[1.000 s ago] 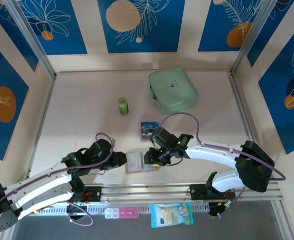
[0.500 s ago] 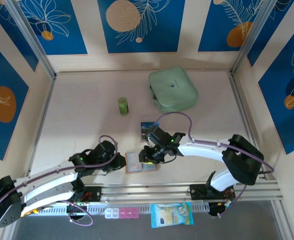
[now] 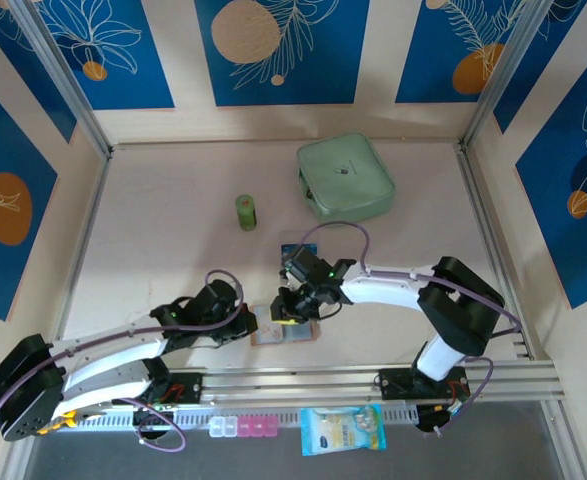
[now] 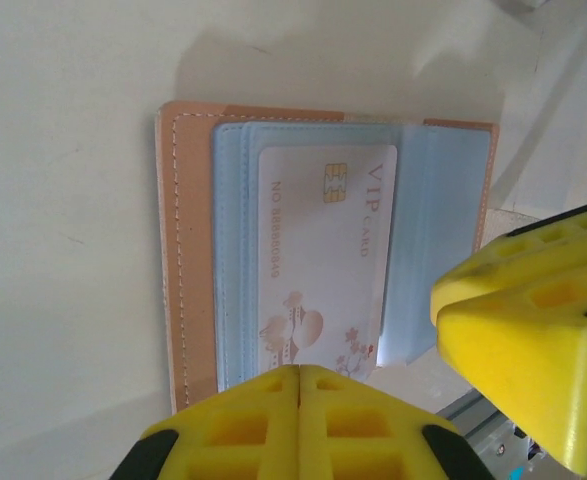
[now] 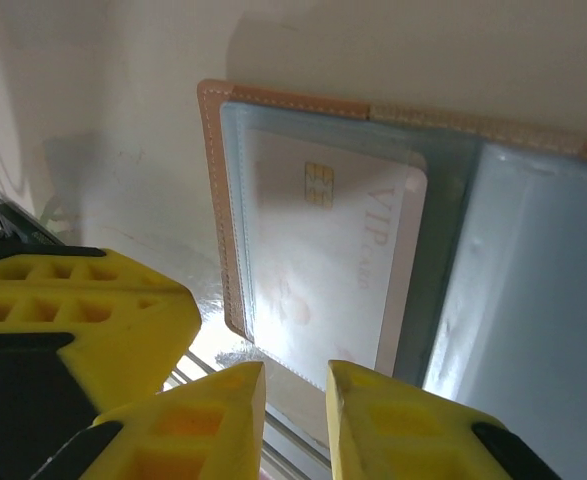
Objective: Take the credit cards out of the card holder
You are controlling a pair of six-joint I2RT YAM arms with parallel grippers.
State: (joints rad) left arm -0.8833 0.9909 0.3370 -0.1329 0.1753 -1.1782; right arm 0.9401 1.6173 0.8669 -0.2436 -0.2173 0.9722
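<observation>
Mint-green zip case point(image 3: 344, 180) is lying behind. Shut left hand point(image 4: 298, 390) is touching the tan-pink leather card holder point(image 4: 188, 250); barely open right hand point(image 5: 295, 390) is hiding its pale plastic card point(image 5: 333, 260) edge.

Card holder point(image 4: 188, 260) is logged tan-pink outside with white stitching, pale blue-grey slots inside. The credit card point(image 4: 323, 250) in it is noted white, with gold chip, tan lettering and pink-orange blossom print. A blue card point(image 3: 291, 250) with dark print is seen on the cream table point(image 3: 173, 230). Left gripper point(image 4: 298, 392) and right gripper point(image 5: 295, 395) are marked yellow-fingered; arms point(image 3: 393, 288) white with black joints, cables point(image 3: 338, 228) purple. Zip case point(image 3: 344, 178) is tagged mint green, canister point(image 3: 246, 211) green. Walls point(image 3: 273, 50) are patterned blue with white leaf outlines and orange discs.
</observation>
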